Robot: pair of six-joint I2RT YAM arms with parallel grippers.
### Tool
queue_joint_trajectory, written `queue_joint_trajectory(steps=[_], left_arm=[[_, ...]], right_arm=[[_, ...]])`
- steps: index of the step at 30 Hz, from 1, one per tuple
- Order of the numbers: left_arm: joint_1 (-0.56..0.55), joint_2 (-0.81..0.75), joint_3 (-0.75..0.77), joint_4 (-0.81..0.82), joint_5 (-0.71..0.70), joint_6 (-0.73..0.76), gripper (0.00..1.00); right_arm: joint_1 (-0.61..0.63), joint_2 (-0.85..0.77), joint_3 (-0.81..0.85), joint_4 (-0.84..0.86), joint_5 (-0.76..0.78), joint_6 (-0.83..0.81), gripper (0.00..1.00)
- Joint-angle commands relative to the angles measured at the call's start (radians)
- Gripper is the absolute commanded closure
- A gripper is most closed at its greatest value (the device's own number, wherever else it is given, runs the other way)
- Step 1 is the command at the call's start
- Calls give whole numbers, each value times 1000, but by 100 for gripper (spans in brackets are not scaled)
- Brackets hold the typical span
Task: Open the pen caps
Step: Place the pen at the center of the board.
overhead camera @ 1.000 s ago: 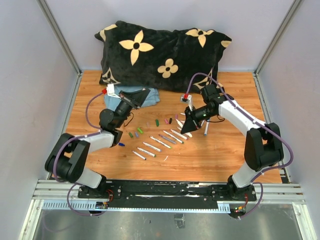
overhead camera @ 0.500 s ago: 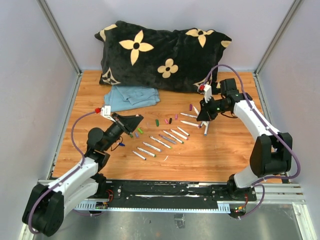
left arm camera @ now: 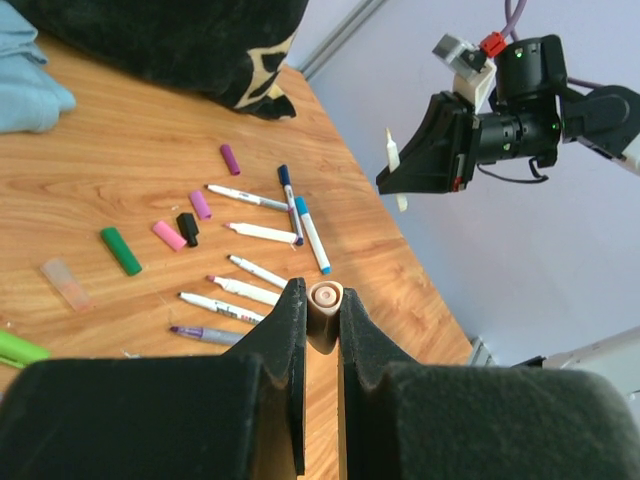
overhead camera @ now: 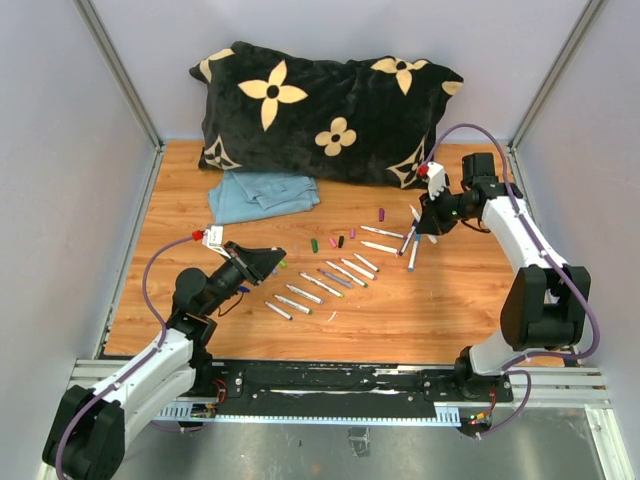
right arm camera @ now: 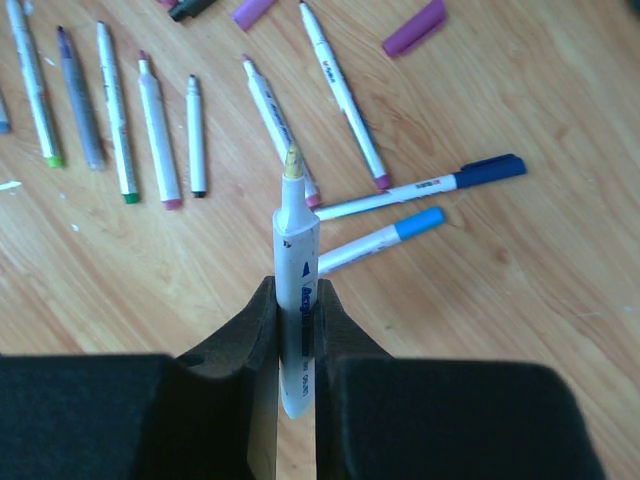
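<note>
**Item 1, my left claw** [left arm camera: 320, 300]: clamped on a small pale peach plastic pen cap [left arm camera: 326, 298], whose round open end faces my wrist camera. I hold it high over the left-middle part of the brown wooden desk [overhead camera: 450, 300]. The colour may be off, since I see little more than the cap's mouth.

**Item 2, my right claw** [right arm camera: 297, 295]: closed on a slim white plastic marker pen [right arm camera: 297, 250], which stands straight between the pads with its yellowish tip bare. It is raised over the desk's far right side.

**Item 3, loose caps lying on the desk:**
- dark green plastic cap [left arm camera: 120, 250]
- pink plastic cap [left arm camera: 168, 235], with a black plastic cap [left arm camera: 187, 228] just beside it
- magenta plastic cap [left arm camera: 200, 204]
- purple plastic cap [left arm camera: 230, 158], set apart

**Item 4, row of uncapped white pens** [overhead camera: 320, 285]: laid side by side at mid-desk.

**Item 5, two pens with caps on:** dark-blue-capped pen [right arm camera: 420, 187] and light-blue-capped pen [right arm camera: 380, 238], close together beneath my right claw.

**Item 6, black plush pillow with cream flowers** [overhead camera: 320, 110]: along the far edge, with a folded light blue cloth [overhead camera: 262, 192] in front of it.
</note>
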Motion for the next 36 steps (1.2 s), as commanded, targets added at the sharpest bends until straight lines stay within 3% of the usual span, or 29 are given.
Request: queue_joint_trajectory(steps=[1,12,36], left_arm=[[4,-14,-28,7,21,-11,100],[4,-12,-36,13,22,-23,100],[3,54,-31,62,42,-50,100]], right_arm=[[-35,33,52,-46,68,-130,92],[-108,173,177,-71,152,-208,90],[-117,572,482,-115,299,-247,85]])
